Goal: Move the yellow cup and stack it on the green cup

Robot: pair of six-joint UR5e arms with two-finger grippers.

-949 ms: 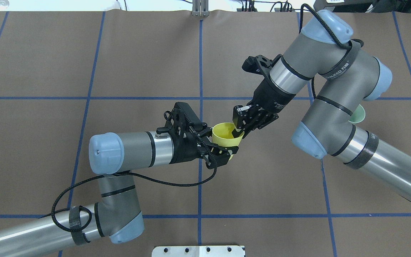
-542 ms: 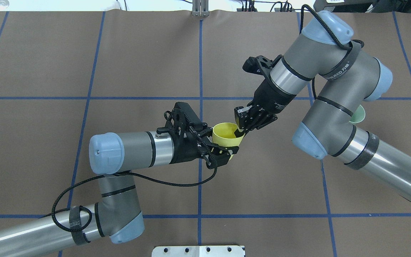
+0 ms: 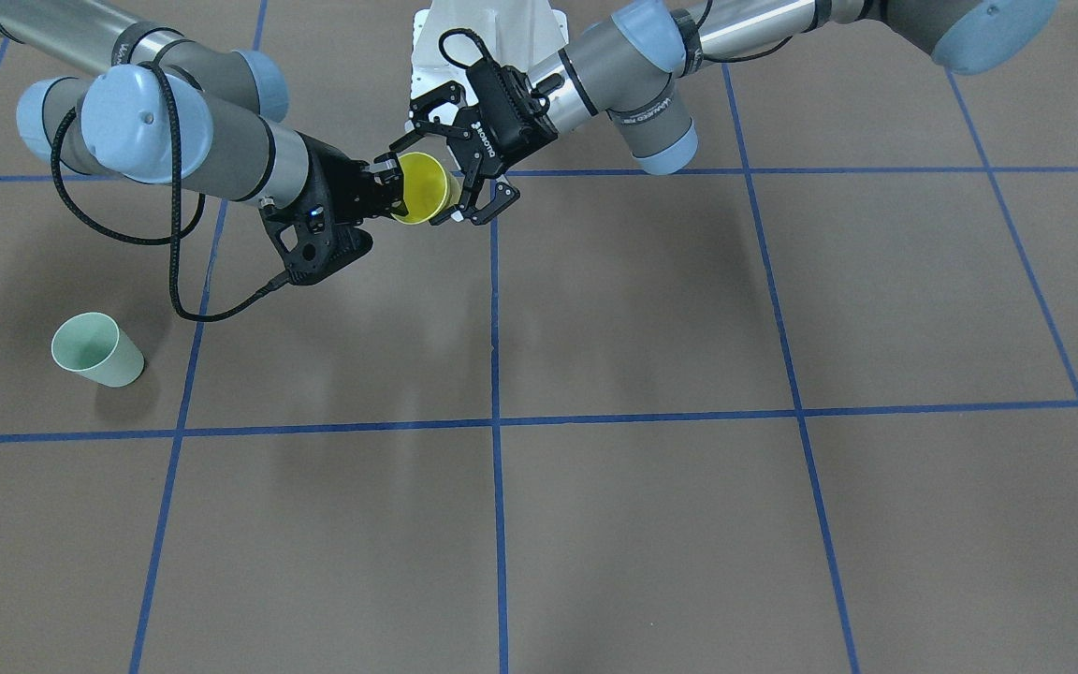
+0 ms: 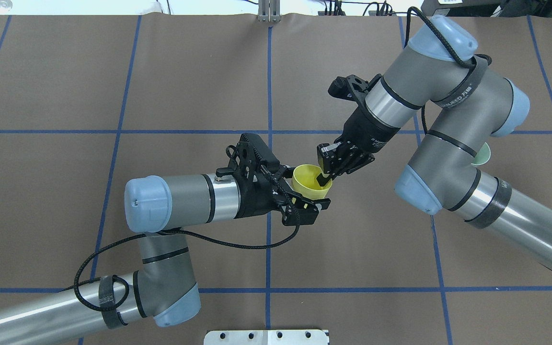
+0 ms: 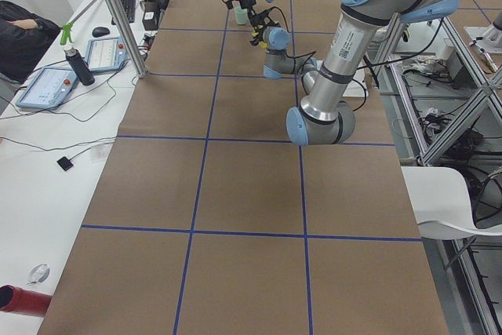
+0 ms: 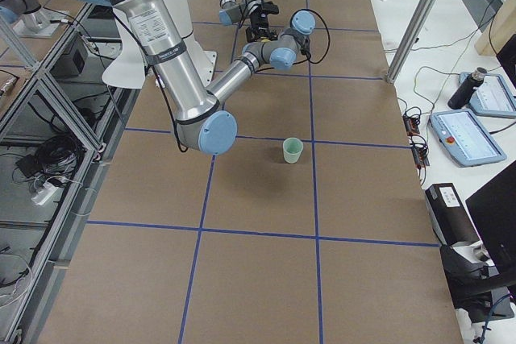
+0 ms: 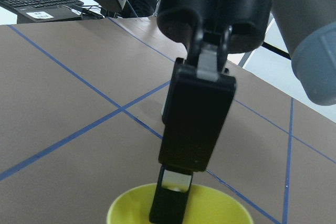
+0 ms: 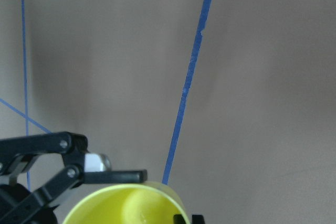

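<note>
Brown matting is covering the whole table [image 4: 185, 72], and blue tape lines are dividing it into large squares. At the near edge, by the robot's base, one pale metal plate [image 4: 266, 337] is showing. Two arms are reaching in from that side. Their grippers are meeting just right of the centre line, where one yellow cup [image 4: 307, 175] is hanging above the mat with its mouth facing up. The left gripper [image 4: 310, 191] is letting go of the cup's lower body, its fingers spread. The right gripper [image 4: 325, 177] is pinching the rim, with one finger dipping inside the cup. Farther out and to the right, one green cup [image 3: 97, 350] is standing upright on the mat, well apart from the yellow one, with nothing touching it. Beyond the far edge a white bench is running along the table, carrying two tablets [image 5: 47, 88], a dark bottle [image 5: 76, 64] and loose cables.
</note>
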